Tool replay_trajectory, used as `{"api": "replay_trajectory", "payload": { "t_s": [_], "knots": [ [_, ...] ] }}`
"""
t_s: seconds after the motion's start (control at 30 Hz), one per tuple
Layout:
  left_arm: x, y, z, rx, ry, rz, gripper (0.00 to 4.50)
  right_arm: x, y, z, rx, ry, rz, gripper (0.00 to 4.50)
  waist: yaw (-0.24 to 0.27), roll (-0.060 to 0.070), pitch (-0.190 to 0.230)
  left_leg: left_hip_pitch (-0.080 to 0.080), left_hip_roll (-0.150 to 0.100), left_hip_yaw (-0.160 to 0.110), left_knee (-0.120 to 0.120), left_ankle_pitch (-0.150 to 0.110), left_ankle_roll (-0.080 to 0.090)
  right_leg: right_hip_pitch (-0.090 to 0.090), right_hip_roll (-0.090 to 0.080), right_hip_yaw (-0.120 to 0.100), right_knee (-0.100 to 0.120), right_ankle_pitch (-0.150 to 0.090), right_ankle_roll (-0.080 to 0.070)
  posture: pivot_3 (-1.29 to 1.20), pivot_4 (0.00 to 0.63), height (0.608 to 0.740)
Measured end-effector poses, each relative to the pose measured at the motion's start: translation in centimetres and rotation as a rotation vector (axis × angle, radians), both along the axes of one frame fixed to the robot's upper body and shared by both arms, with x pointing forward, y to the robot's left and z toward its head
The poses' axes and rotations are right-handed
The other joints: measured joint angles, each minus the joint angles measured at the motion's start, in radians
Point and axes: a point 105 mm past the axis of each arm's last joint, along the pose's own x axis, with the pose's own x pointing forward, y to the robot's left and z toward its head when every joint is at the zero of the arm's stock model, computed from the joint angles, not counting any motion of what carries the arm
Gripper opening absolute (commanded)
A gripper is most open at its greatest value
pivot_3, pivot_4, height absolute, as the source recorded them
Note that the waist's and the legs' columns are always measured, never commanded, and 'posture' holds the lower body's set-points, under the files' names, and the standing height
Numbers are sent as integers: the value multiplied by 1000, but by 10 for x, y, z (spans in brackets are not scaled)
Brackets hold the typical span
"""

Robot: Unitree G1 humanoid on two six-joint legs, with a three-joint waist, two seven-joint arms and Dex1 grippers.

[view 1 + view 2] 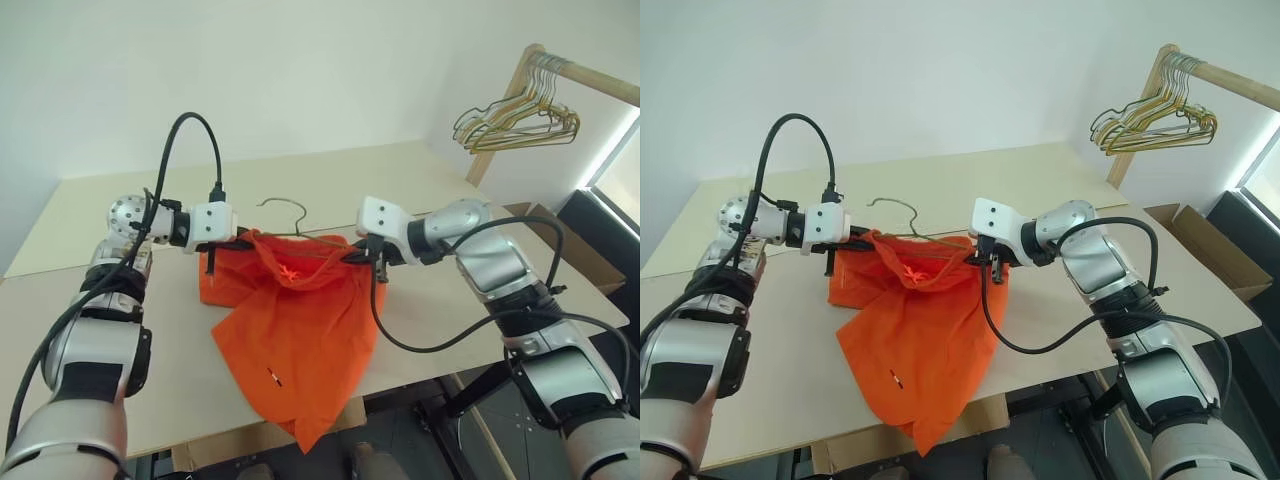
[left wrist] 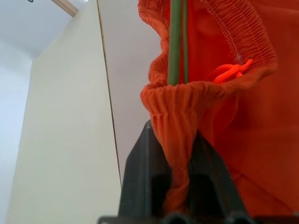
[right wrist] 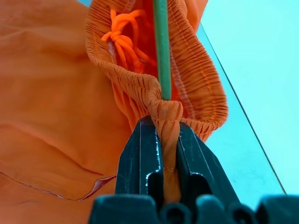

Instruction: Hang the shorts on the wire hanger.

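The bright orange shorts (image 1: 295,330) hang over the table's front part, stretched by the waistband between my two grippers. My left gripper (image 1: 243,242) pinches the waistband's left end, with fabric bunched between its black fingers (image 2: 140,172). At the right end, my right gripper (image 1: 356,255) is shut on a fold of the waistband (image 3: 166,116). The thin green wire hanger (image 2: 175,42) runs inside the waistband opening between both grippers. Its hook (image 1: 286,206) sticks up behind the shorts. The orange drawstring knot (image 3: 122,25) lies inside the waistband.
The pale wooden table (image 1: 100,210) spreads under and behind the shorts, its front edge close below them. At the back right a wooden rack (image 1: 590,75) carries a bunch of gold and dark wire hangers (image 1: 515,120). A cardboard box (image 1: 590,250) sits right of the table.
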Motion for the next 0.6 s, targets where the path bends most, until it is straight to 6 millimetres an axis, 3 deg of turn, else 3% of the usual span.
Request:
{"api": "replay_trajectory", "payload": {
  "t_s": [0.13, 0.33, 0.5, 0.6],
  "knots": [
    [1, 4, 2, -7, -2, 23, 2674, 0, -2, -3, -3, 6, -9, 54, 0, 0, 0, 0, 0, 0, 0, 0, 0, 0, 0, 0, 0, 0, 0, -83, 0, 740],
    [5, 33, 6, -22, -16, 150, 4486, -2, -19, -2, -1, 19, -58, 54, -3, 0, 0, 0, 0, -1, 0, 0, 0, 0, 0, 0, 0, 0, 0, -89, 0, 740],
    [7, 45, 14, -42, -32, 205, 4500, -5, -31, 5, 27, 42, -88, 54, 0, 0, 0, 0, 0, -1, 0, 0, 0, 0, 0, 0, -1, 0, 0, -117, 0, 740],
    [13, 52, 20, -92, -50, 275, 4500, -9, -49, 15, 65, 93, -138, 54, 0, 0, 0, 0, 0, 0, 0, 0, 0, 0, 0, 0, -1, 0, 0, -137, 0, 740]
  ]
}}
